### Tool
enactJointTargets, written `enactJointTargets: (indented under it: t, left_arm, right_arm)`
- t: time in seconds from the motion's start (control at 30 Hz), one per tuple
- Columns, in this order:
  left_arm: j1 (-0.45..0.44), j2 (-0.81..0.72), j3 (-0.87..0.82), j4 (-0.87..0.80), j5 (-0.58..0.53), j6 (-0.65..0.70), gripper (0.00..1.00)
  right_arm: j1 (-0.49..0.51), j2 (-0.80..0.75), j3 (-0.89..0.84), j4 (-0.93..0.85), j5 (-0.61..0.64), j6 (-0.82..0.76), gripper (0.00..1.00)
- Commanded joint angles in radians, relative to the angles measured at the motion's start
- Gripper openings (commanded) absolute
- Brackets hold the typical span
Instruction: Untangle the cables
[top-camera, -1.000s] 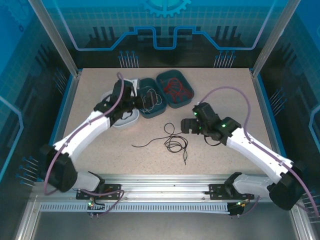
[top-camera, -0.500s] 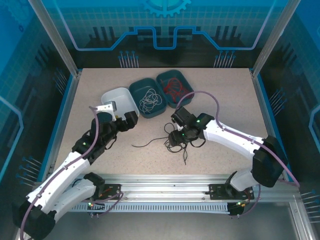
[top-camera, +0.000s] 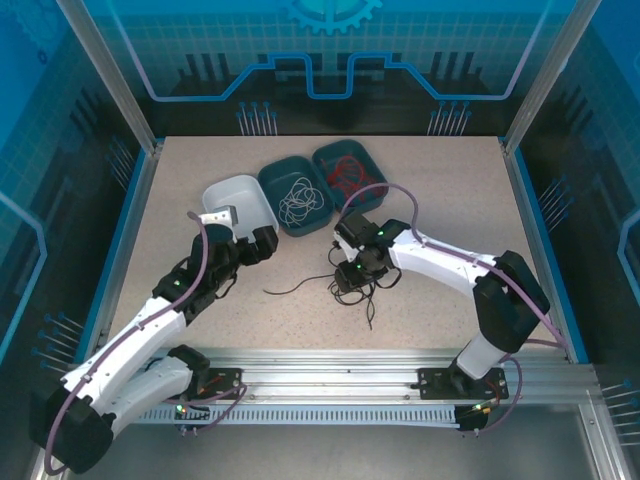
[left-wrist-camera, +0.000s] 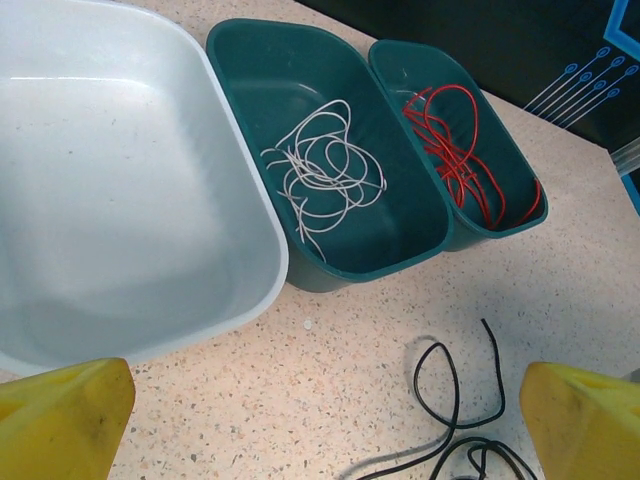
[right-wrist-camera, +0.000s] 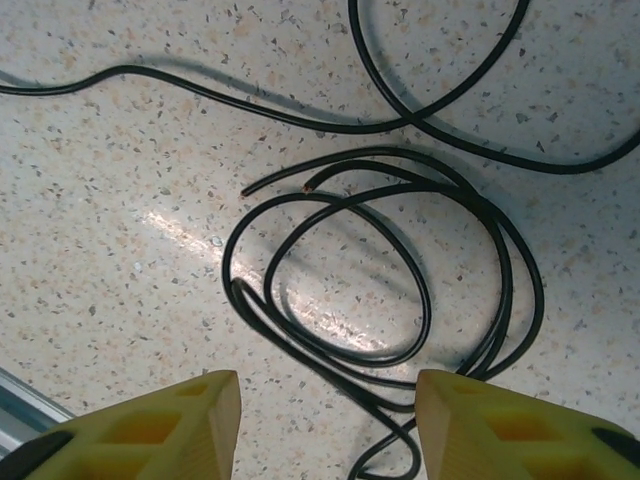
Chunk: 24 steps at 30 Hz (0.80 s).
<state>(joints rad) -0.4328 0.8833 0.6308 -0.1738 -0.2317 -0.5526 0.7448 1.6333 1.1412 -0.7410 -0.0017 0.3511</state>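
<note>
Down now over the black cables (right-wrist-camera: 300, 335) with the right gripper (right-wrist-camera: 328, 390), jaws narrowing from wide to roughly half, strands lying between and just ahead of the tips, nothing pinched yet. Back from the teal trays (left-wrist-camera: 400, 170) with the left gripper (left-wrist-camera: 322, 415), jaws wide and empty (white cables (left-wrist-camera: 325, 175) and red cables (left-wrist-camera: 455, 150) sorted ahead of them). Looks like the last tangle about to be gripped.
</note>
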Motion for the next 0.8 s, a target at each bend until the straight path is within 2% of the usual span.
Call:
enactJointTargets:
  t: [0.0, 0.37, 0.6, 0.77]
  left_arm:
    - [0.006, 0.000, -0.004, 0.034, -0.001, -0.026, 0.99]
    - [0.015, 0.004, -0.017, 0.023, -0.011, -0.030, 0.99]
    - [0.019, 0.017, -0.019, 0.025, 0.003, -0.036, 0.99]
    - [0.021, 0.022, -0.022, 0.028, 0.009, -0.040, 0.99]
  right_arm:
    - [-0.010, 0.041, 0.032, -0.005, -0.023, -0.035, 0.47]
    - [-0.013, 0.118, 0.048, 0.014, 0.010, -0.040, 0.36]
    - [-0.022, 0.125, 0.055, -0.017, 0.080, -0.022, 0.44]
    - [-0.024, 0.098, 0.029, -0.023, 0.067, -0.008, 0.50]
